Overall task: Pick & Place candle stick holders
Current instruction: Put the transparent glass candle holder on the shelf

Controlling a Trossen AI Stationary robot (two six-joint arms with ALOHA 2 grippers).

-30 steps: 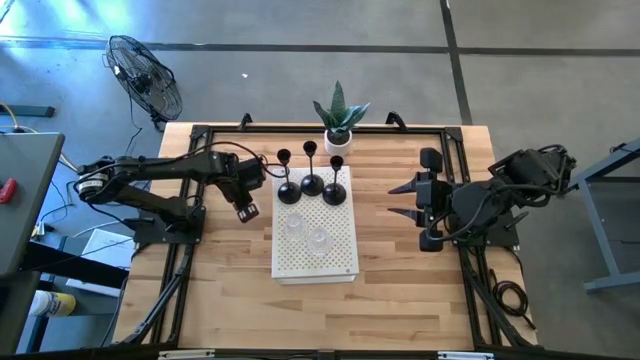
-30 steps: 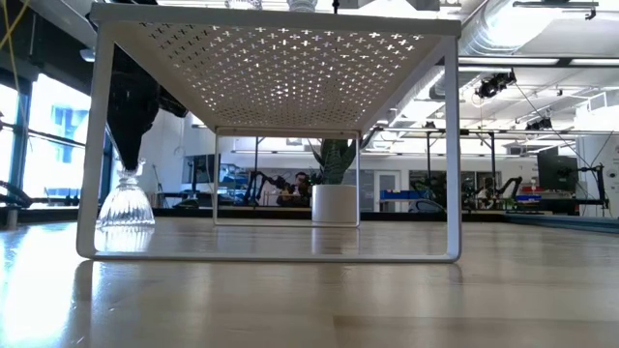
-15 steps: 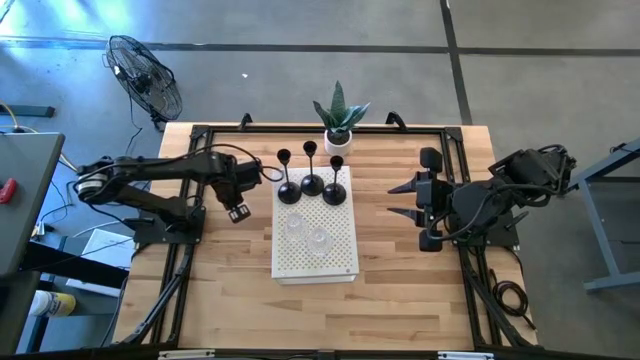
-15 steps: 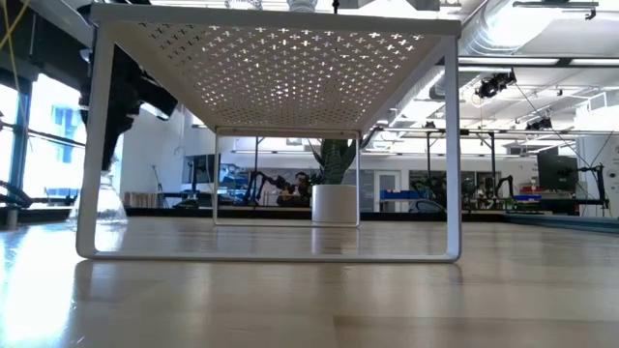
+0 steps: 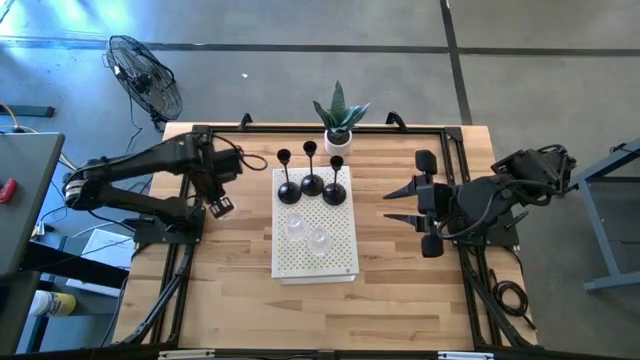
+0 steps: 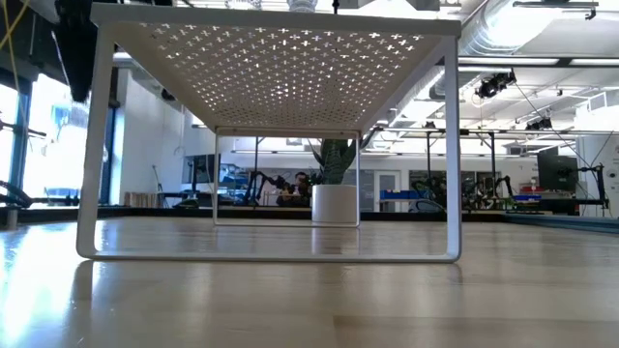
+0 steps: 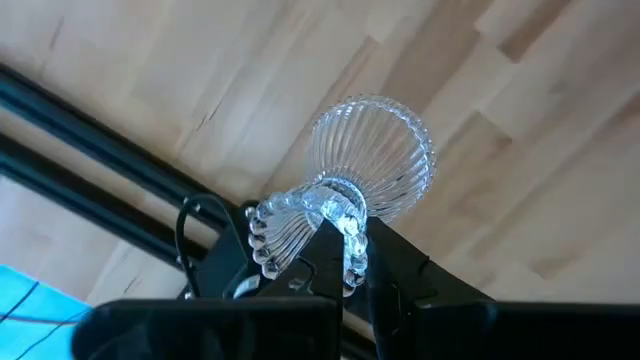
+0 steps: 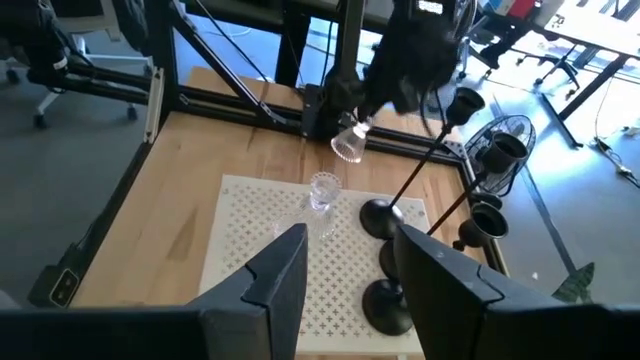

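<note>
Three black candle stick holders stand by their round bases on the far end of a white perforated rack. Two clear glass ones stand near the rack's middle. A third clear glass holder hangs in the air left of the rack, above the table, with my left gripper shut on it. The right wrist view also shows this glass holder under the left arm. My right gripper waits open to the right of the rack, raised, its fingers pointing at the rack. My left gripper pinches the fluted upper cup of the glass holder at its rim between its two fingers. The fingers come from above, pointing down. The holder hangs upright below them, its wide ribbed base lowest and clear of the table.
A green plant in a white pot stands behind the rack at the table's far edge. Black frame rails run along the table's sides. Bare wood lies in front of the rack. A floor fan stands beyond the far left corner.
My left gripper has risen with the glass holder and drawn toward the table's left edge. The holder, which stood on the table just left of the rack, is now lifted clear and still shows in the low view.
</note>
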